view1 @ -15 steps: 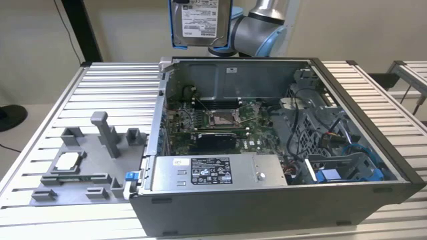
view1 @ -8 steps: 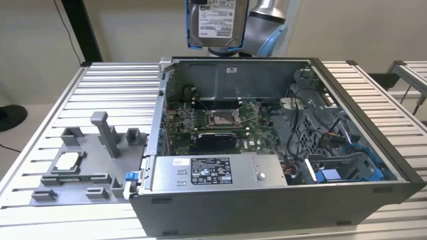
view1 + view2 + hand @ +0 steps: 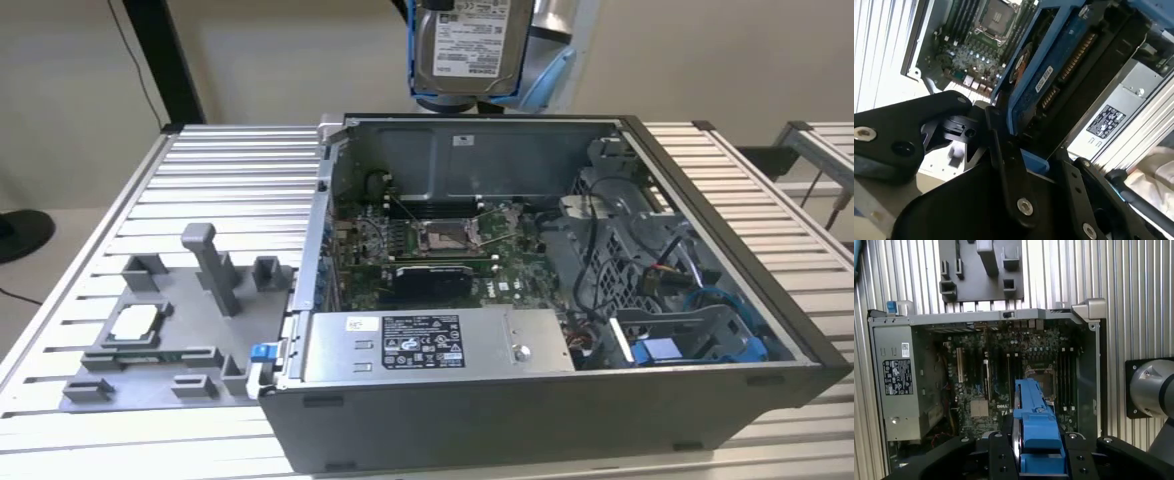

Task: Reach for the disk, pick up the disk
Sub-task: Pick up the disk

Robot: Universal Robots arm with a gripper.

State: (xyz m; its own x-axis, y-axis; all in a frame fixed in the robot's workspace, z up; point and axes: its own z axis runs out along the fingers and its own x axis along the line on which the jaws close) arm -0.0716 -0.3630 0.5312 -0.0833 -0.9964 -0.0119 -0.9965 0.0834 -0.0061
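The disk (image 3: 462, 45), a silver hard drive with a white label and blue side rails, hangs upright in the air above the back wall of the open computer case (image 3: 461, 135). My gripper (image 3: 1037, 452) is shut on the disk, one black finger (image 3: 1004, 150) on each side of its blue rail (image 3: 1035, 410). In the second wrist view the disk's underside (image 3: 1054, 75) with its blue board and connector shows between the fingers. The motherboard (image 3: 1004, 375) lies well below the disk.
The case holds a grey power supply box with a black label (image 3: 427, 345), cables and a blue bracket (image 3: 667, 350). At the exterior view's left, a grey fixture (image 3: 174, 330) with posts holds a small square chip (image 3: 134, 322) on the slatted table (image 3: 227, 180).
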